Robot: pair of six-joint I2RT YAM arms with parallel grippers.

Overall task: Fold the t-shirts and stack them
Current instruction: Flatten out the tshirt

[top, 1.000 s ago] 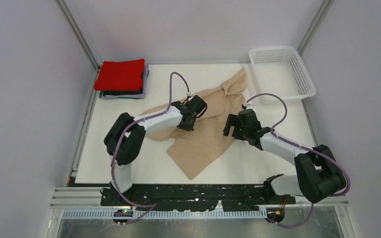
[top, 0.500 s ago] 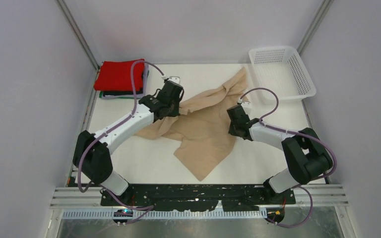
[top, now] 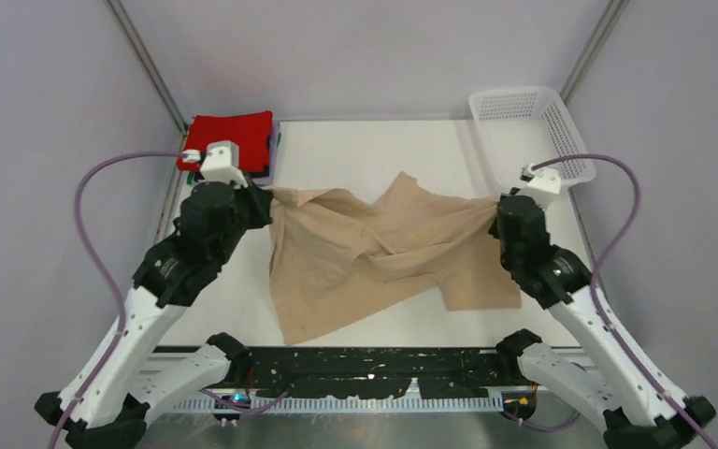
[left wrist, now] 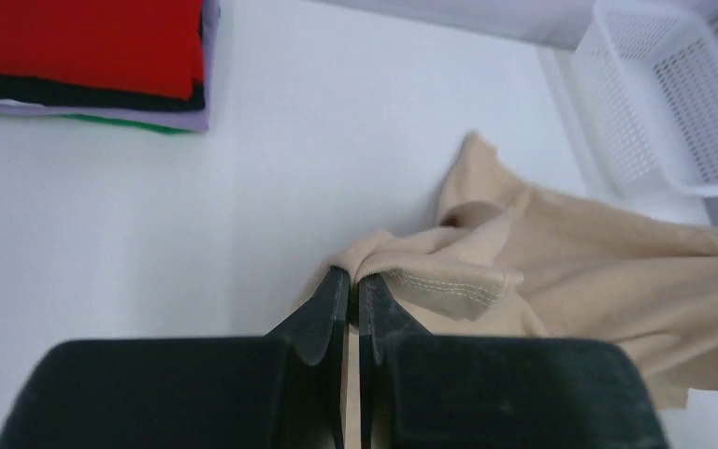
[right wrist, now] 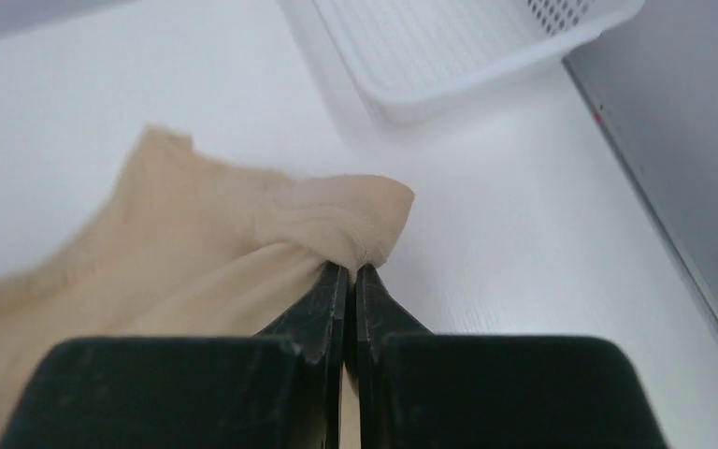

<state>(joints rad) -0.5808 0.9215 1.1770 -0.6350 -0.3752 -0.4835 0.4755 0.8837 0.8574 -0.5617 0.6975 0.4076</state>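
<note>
The beige t-shirt hangs stretched between both arms above the middle of the white table, its lower part draping toward the near edge. My left gripper is shut on a hemmed edge of the beige t-shirt at its left end, seen from above as the left gripper. My right gripper is shut on a bunched corner of the beige t-shirt at its right end, seen from above as the right gripper. A stack of folded t-shirts, red on top, lies at the back left; the folded stack shows red, black, lavender and green layers.
A white mesh basket stands at the back right, just beyond my right gripper, and the basket shows in both wrist views. Grey walls and metal frame posts enclose the table on three sides.
The right gripper closed on the shirt's right side. Both arms then rose and drew apart, the left toward the folded stack, the right toward the basket, spreading the beige shirt between them.
</note>
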